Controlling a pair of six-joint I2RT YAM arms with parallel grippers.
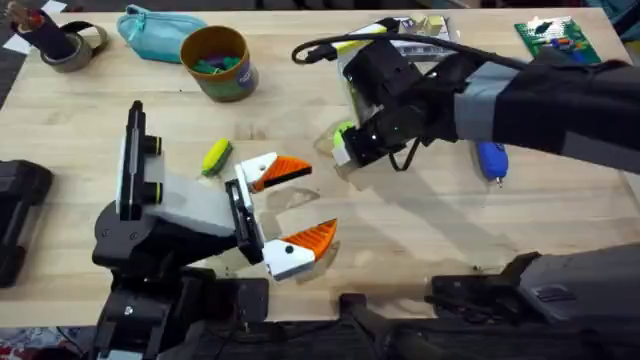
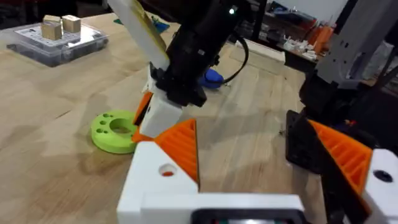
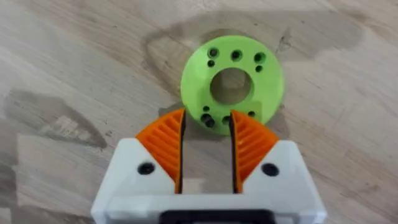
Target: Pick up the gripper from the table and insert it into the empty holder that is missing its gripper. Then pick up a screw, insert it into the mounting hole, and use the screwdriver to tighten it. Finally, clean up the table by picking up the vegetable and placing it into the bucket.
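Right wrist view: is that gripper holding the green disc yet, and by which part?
Not clearly. The right gripper has its fingers either side of the green disc's rim, partly open; a firm clamp cannot be told.

Light wooden table (image 1: 420,235), cluttered shelving (image 2: 298,31) behind it in the left wrist view, soft shadows

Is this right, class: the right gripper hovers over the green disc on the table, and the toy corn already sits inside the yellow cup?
Not quite. The right gripper is at the green disc on the table, but the toy corn lies on the table beside the left gripper, not inside the yellow cup. The overhead view shows it.
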